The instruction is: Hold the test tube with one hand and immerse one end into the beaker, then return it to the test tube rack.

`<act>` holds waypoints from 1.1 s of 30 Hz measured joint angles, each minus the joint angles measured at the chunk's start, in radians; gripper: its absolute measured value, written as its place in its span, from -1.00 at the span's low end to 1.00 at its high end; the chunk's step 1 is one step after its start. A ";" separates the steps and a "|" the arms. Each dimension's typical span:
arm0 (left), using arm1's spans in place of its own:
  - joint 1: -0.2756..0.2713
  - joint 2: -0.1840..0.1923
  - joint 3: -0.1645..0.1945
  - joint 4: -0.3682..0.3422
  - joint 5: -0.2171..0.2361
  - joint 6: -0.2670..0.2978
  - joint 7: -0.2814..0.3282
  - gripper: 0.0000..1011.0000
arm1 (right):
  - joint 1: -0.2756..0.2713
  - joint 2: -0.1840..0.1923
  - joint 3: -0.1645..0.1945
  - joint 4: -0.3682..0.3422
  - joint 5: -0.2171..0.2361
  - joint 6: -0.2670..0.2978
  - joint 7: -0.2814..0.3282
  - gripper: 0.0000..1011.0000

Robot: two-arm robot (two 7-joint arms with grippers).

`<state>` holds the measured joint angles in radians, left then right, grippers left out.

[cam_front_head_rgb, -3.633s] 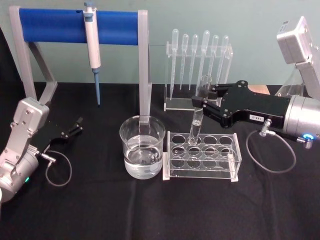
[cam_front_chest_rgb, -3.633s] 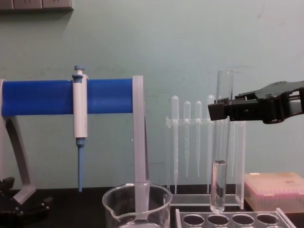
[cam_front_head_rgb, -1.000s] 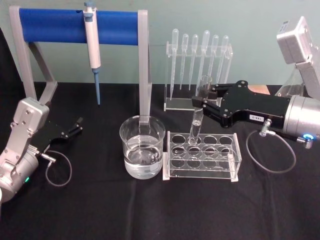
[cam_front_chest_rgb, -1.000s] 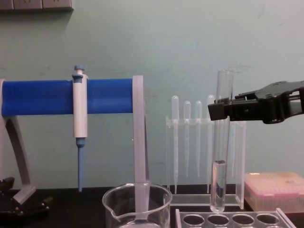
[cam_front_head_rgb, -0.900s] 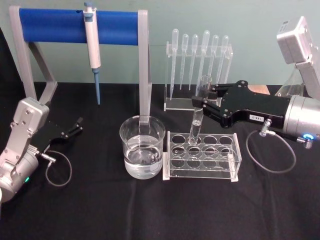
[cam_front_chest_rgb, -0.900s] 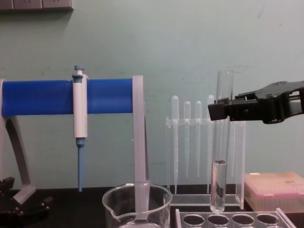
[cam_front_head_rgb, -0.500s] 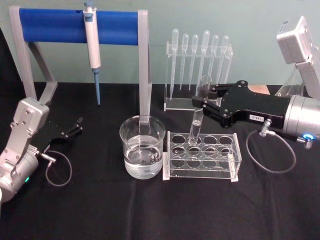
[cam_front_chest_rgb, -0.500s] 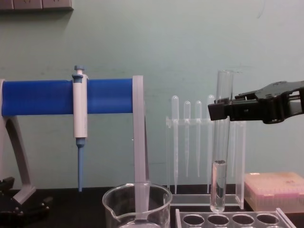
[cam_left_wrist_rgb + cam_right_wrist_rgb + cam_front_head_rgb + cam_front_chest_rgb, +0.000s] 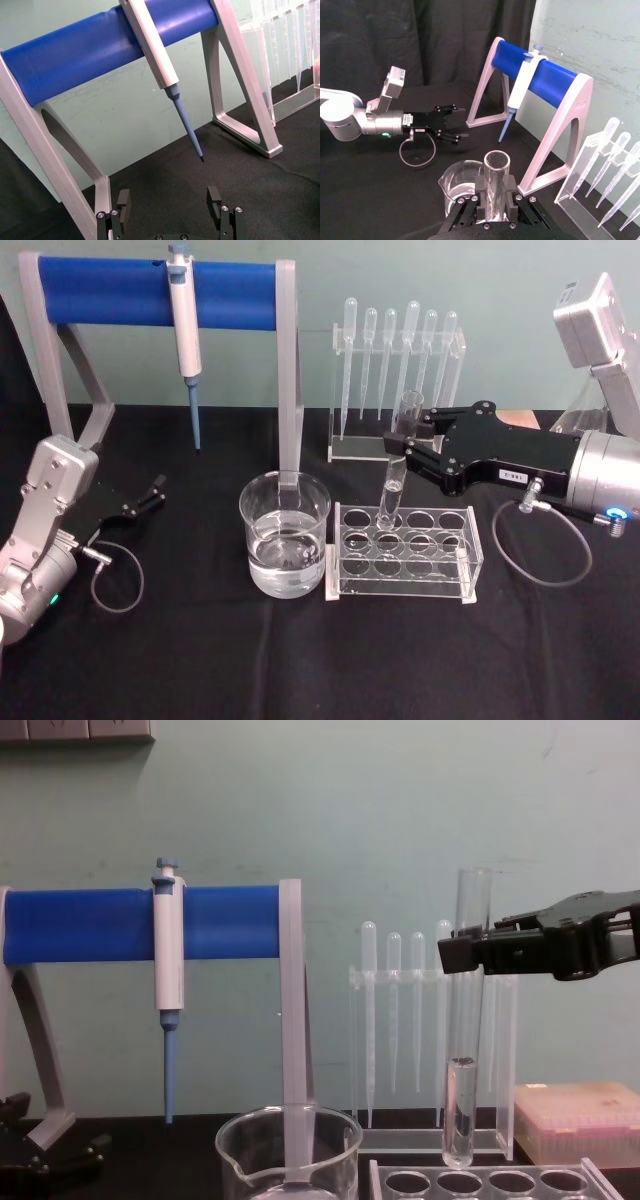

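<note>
1. Right gripper [image 9: 400, 448] is clamped on the test tube [image 9: 390, 490] near its rim; tube's upright, bit of liquid in it
2. Tube's bottom hangs just above the rack [image 9: 404, 585]'s back row; beaker [image 9: 285, 535] sits just beside the rack, on its left
3. Left gripper [image 9: 152, 493] parked far left; fingers spread, holding nothing

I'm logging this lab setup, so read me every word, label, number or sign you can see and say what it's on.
White label on the right gripper, whose jaws clamp the test tube: print too small to read.
Beaker, micropipette, test tube rack and the parked left gripper: no readable text.
</note>
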<state>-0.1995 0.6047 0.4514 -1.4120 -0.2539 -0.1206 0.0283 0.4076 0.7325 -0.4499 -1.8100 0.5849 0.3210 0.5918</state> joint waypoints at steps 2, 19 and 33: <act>0.000 0.000 0.000 0.000 0.000 0.000 0.000 0.98 | 0.000 0.000 0.000 0.000 0.000 0.000 0.000 -0.53; 0.000 0.000 0.000 0.000 0.000 0.000 0.000 0.98 | 0.000 0.000 0.000 0.000 0.000 0.000 0.000 -0.53; 0.000 0.000 0.000 0.000 0.000 0.000 0.000 0.98 | 0.032 -0.025 -0.019 -0.027 0.023 -0.009 -0.040 -0.53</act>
<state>-0.1995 0.6047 0.4514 -1.4120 -0.2539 -0.1205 0.0283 0.4400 0.7076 -0.4691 -1.8372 0.6082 0.3122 0.5521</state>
